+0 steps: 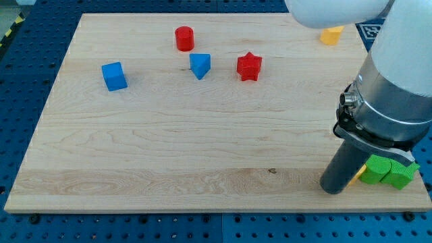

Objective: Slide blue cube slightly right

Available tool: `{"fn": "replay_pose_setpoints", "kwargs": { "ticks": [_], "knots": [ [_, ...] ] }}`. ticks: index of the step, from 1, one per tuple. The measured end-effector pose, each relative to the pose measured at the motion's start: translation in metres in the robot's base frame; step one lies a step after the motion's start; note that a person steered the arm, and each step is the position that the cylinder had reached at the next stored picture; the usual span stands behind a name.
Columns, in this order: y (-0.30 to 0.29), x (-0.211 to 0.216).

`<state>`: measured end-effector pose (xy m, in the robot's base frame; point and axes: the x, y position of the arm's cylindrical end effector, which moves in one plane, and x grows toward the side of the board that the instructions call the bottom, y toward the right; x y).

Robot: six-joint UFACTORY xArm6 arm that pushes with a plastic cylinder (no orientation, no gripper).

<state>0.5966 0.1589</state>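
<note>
The blue cube [114, 76] sits at the view's upper left of the wooden board [169, 148]. My tip [333, 190] rests on the board near the view's bottom right corner, far from the blue cube. The tip stands just left of a green block [389, 171] and a small yellow block [356, 177] that shows beside the rod.
A red cylinder [184, 38], a blue triangular block [200, 65] and a red star [249, 66] lie along the view's top middle. A yellow block [331, 35] lies at the top right, partly hidden by the arm [398, 88].
</note>
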Motion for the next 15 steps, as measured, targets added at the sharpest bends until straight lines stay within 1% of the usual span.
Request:
{"fn": "replay_pose_setpoints", "kwargs": {
  "ticks": [1,2,4,5,6,7,8,9,10,11,12,13,14,15],
  "knots": [
    [-0.022,-0.004],
    [-0.074,-0.024],
    [-0.225,-0.102],
    [-0.3,-0.118],
    [-0.364,-0.15],
    [-0.417,-0.189],
    [-0.438,-0.214],
    [-0.414,-0.214],
    [-0.373,-0.2],
    [-0.339,-0.2],
    [-0.339,-0.225],
    [-0.342,-0.262],
    [-0.333,-0.263],
    [-0.322,-0.241]
  ]
}}
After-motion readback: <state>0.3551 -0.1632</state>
